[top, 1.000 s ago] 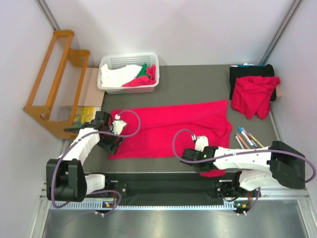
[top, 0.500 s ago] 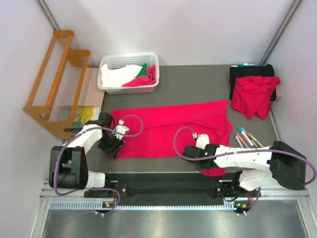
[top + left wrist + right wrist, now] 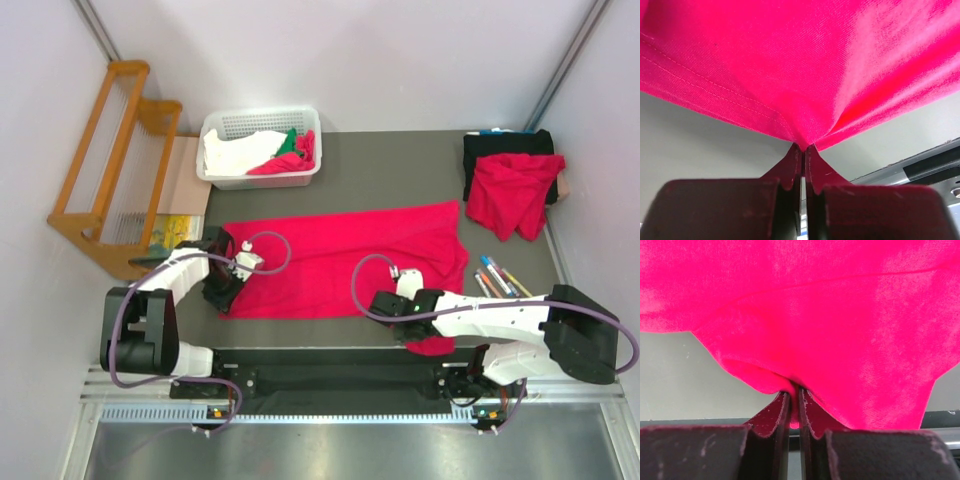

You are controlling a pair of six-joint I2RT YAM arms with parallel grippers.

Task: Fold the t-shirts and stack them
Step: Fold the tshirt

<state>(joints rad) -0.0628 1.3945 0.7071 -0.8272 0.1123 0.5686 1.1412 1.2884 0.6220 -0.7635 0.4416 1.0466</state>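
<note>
One crimson-red cloth t-shirt [image 3: 350, 255] lies spread flat across the middle of the grey desk [image 3: 400, 165], its long side running left to right. The left gripper [image 3: 803, 149] is clamped on the shirt's near-left hem corner, jaws pressed together with fabric pinched at the tips. The right gripper [image 3: 794, 390] is likewise closed on a fold of the same shirt at its near edge, right of centre. A second crumpled crimson-red t-shirt [image 3: 512, 195] rests on a black folded cloth [image 3: 500, 145] at the far right corner. A white plastic basket [image 3: 262, 124] holding mixed cloths stands at the far left.
</note>
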